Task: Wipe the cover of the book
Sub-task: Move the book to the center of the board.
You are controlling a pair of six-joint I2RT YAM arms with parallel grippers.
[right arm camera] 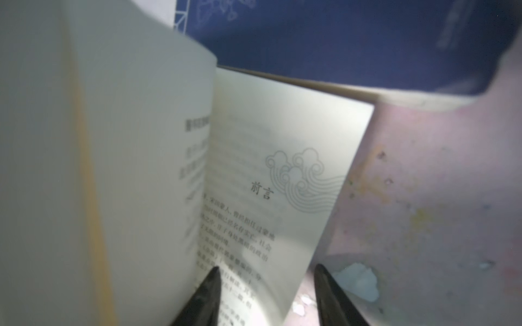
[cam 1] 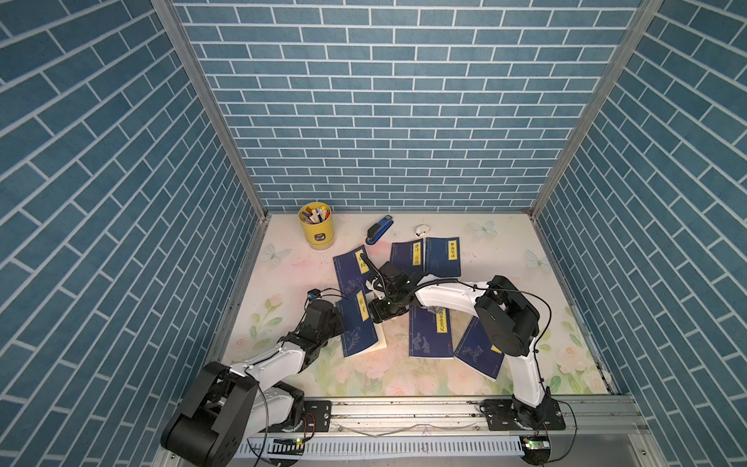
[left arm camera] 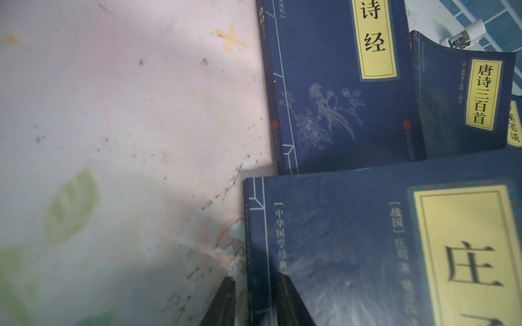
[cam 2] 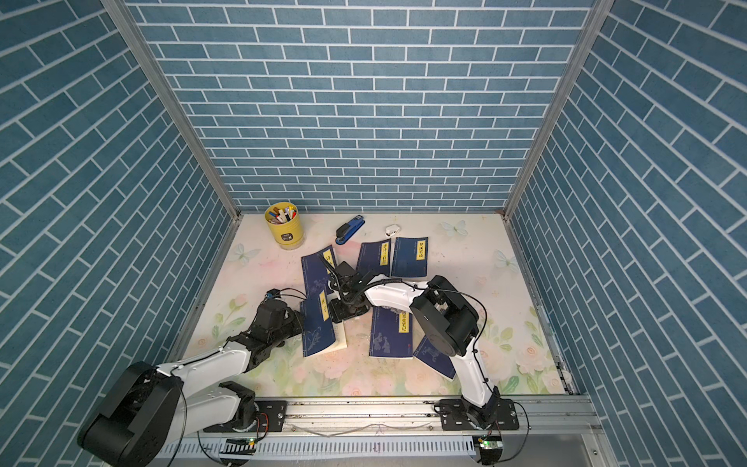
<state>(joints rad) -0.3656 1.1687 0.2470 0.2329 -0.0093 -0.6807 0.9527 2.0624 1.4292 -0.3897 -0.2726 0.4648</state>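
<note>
The book [cam 1: 355,323] is dark blue with a yellow title label and lies at the front left of the table, its cover lifted off the cream pages. My left gripper [cam 1: 338,321] is closing on its spine edge; in the left wrist view the spine [left arm camera: 255,254] runs between the two fingers of that gripper [left arm camera: 255,296]. My right gripper [cam 1: 378,313] is open at the book's far corner. In the right wrist view its fingers [right arm camera: 209,293] straddle the edge of a printed page [right arm camera: 268,183], with the pale inner side of the raised cover at the left. Both top views show the book [cam 2: 317,323].
Several other blue books lie around: one [cam 1: 349,269] just behind, two [cam 1: 442,256] at the back, two [cam 1: 430,333] under the right arm. A yellow pen cup [cam 1: 316,226], a blue stapler [cam 1: 379,229] and a small white object [cam 1: 422,230] stand near the back wall.
</note>
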